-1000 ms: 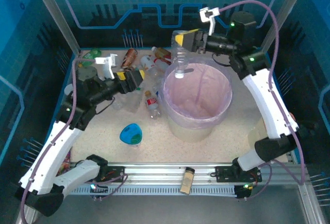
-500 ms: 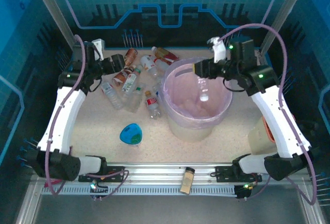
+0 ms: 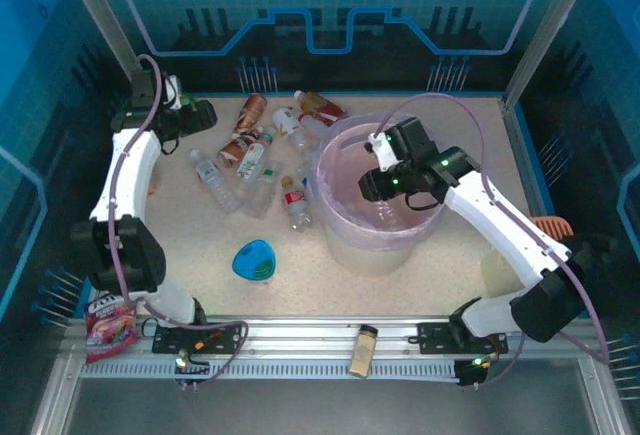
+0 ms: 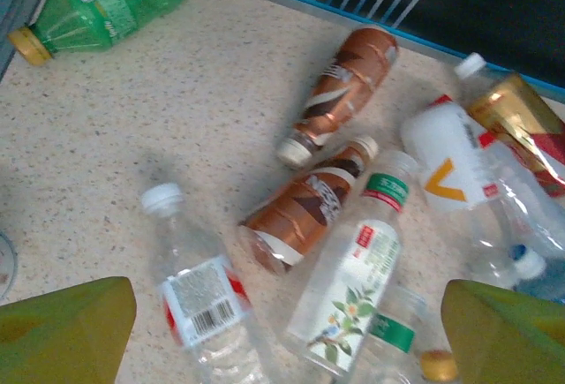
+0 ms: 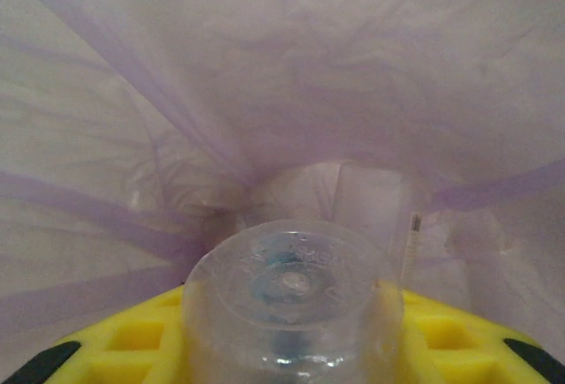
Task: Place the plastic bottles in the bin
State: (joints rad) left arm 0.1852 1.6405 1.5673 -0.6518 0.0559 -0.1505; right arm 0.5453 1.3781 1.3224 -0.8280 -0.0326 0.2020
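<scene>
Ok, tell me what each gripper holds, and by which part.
Right gripper: a clear plastic bottle, gripped at its base end, inside the bin. Left gripper: open, holding nothing.

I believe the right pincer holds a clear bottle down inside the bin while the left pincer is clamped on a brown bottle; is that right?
Not quite: the left pincer is open and empty above the loose bottles, as the left wrist view shows. The right pincer does hold a clear bottle inside the bin.
</scene>
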